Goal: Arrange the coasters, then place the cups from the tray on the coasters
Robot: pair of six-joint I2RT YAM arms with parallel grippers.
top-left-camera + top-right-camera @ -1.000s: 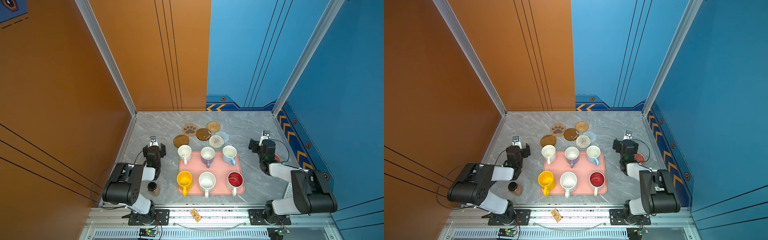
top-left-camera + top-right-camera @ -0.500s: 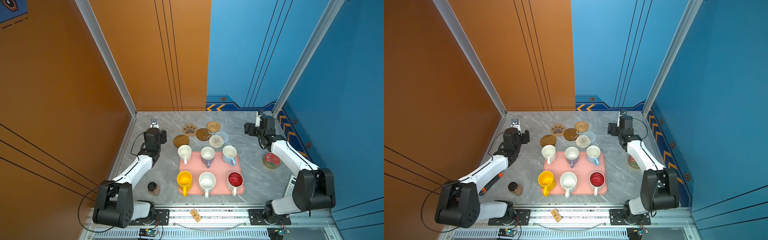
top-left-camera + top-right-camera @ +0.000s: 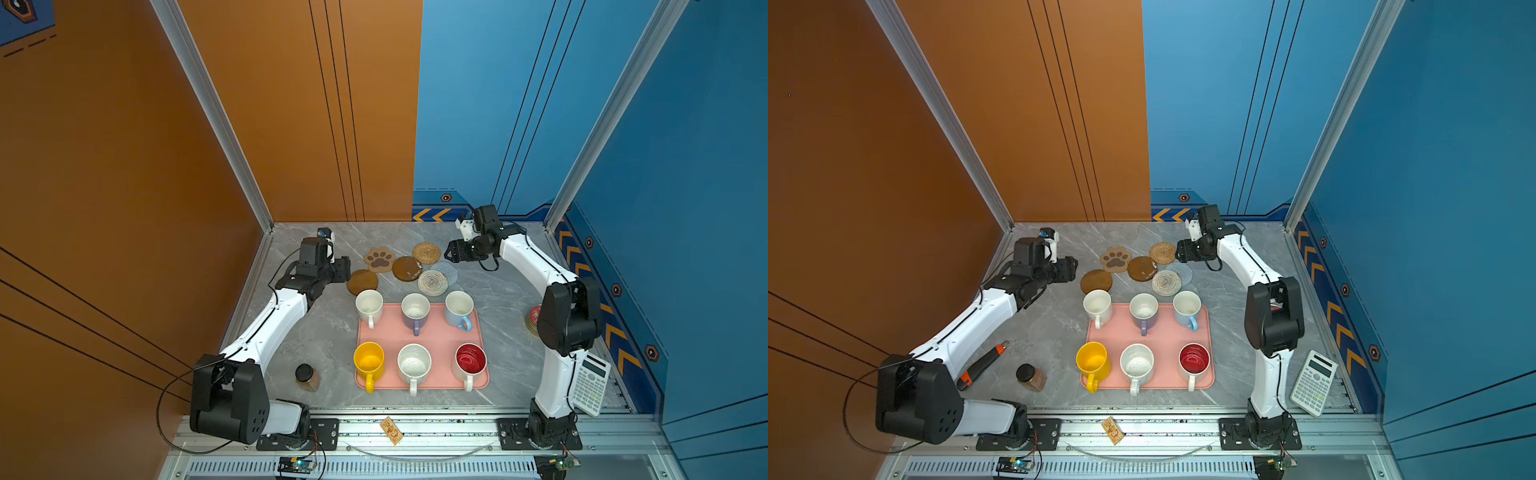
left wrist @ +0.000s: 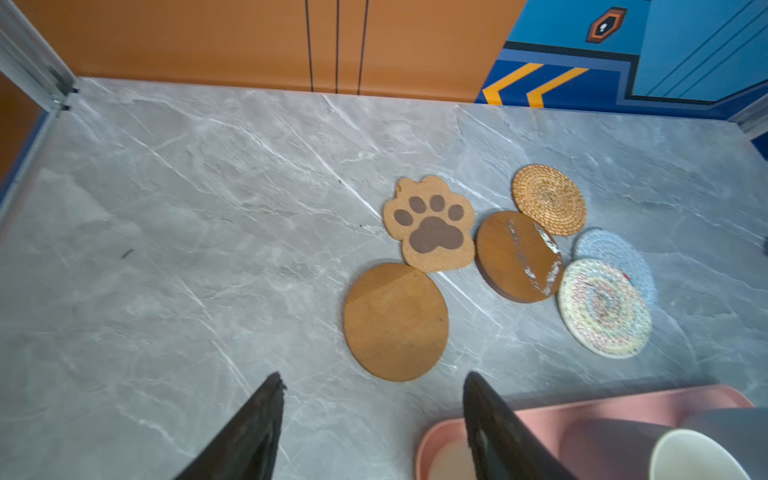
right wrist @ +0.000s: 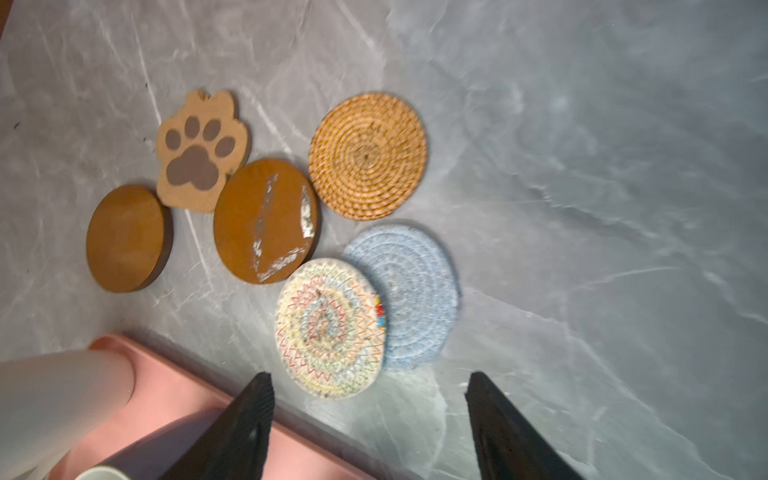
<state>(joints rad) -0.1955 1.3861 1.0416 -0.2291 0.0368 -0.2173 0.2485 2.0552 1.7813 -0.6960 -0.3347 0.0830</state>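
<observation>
Left gripper (image 4: 372, 376), right gripper (image 5: 369, 376): jaws apart, empty. Cream mat (image 5: 330, 328) overlaps blue mat (image 5: 415, 291); grabbing either likely drags other. Thin edges, pinch may slip.

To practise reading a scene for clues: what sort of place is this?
Probably a robot test cell: a left arm and a right arm bolted to an aluminium rail, with an orange wall panel and a blue wall panel boxing in the table.

White arms (image 3: 270, 328) with black joints, looping black cables.
</observation>
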